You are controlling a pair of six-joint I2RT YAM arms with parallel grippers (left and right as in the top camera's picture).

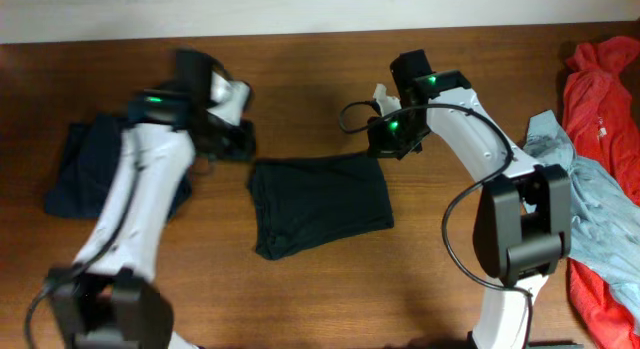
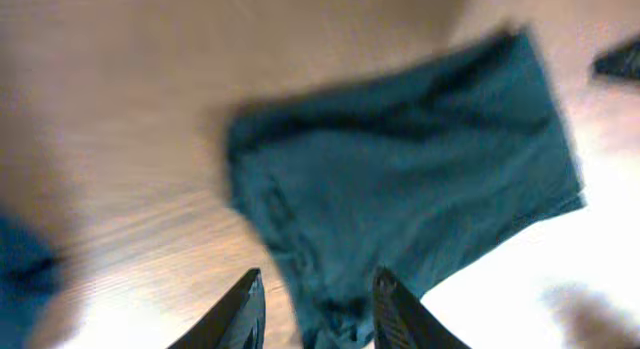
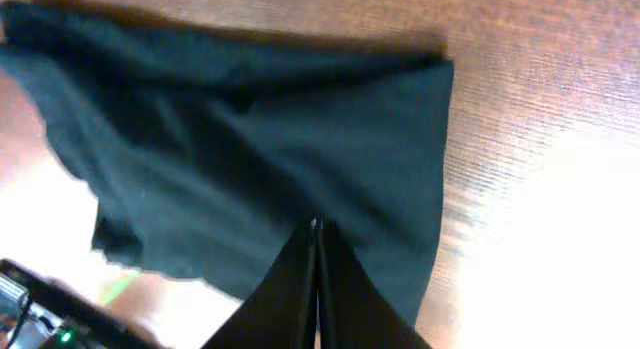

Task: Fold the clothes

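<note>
So I'm standing here watching this rig do laundry. The dark garment (image 1: 320,204) is lying on the counter (image 1: 300,79) as a rough folded rectangle, sitting between the two sets of jaws and just in front of both.

The left gripper (image 2: 318,279) is hanging with its jaws apart. Nothing is clamped in them, though the near edge of the cloth is showing in the gap below the tips. That view is smeared, so I'm guessing the arm is moving.

The right gripper (image 3: 315,229) is showing its jaws pressed together into one point over the fabric. I can't tell if any cloth is pinched in there. It's looking like none to me.

My read is that this piece is near enough folded, and we're in between steps. The next move is looking like either one more fold or carrying it off. Well out past the left jaws a navy pile (image 1: 85,169) is sitting, probably the finished stack. Out beyond the right jaws a red garment (image 1: 600,89) and a pale blue garment (image 1: 590,204) are waiting in a heap. Either way, both jaws need to open and get down on the corners first.

I'm not making out any brands, labels or writing on anything.
</note>
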